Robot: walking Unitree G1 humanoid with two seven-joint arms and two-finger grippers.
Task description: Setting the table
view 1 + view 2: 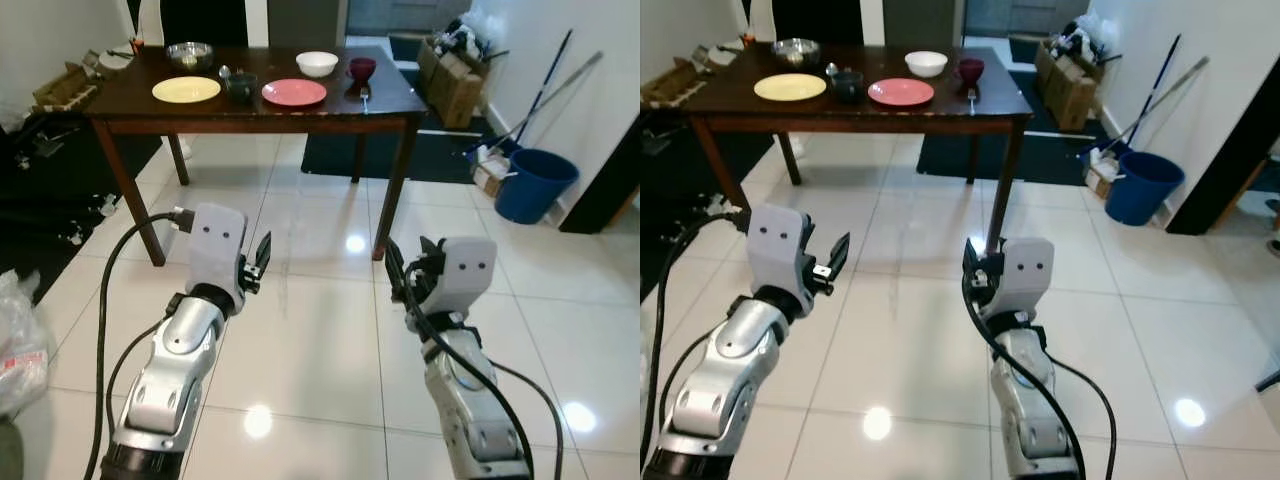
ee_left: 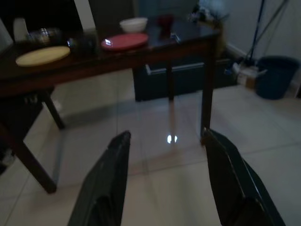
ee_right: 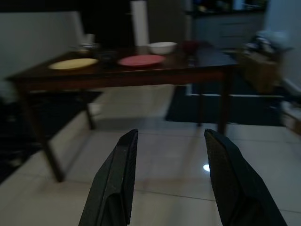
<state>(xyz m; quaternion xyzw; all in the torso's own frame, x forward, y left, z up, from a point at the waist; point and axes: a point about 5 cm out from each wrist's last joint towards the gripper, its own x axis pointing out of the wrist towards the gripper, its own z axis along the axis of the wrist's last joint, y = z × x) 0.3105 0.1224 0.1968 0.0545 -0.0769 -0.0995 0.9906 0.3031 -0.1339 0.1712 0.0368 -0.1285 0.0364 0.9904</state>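
1. The dark wooden worktop (image 1: 250, 112) stands ahead across the white tiled floor (image 1: 320, 340), well apart from both arms.
2. A blue bucket (image 1: 535, 183) sits by the wall to the right, with a cardboard box (image 1: 452, 80) behind it.
3. The left gripper (image 2: 164, 183) and right gripper (image 3: 171, 181) hover over the floor, jaws spread apart and empty.
4. On the worktop: a yellow plate (image 1: 186, 89), a pink plate (image 1: 294, 92), a white bowl (image 1: 317, 63), a metal bowl (image 1: 189, 54) and a dark red cup (image 1: 362, 69).

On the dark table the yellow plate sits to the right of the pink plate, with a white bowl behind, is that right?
Not quite: the yellow plate sits to the left of the pink plate, as the left eye view shows. The white bowl is behind, on the dark table.
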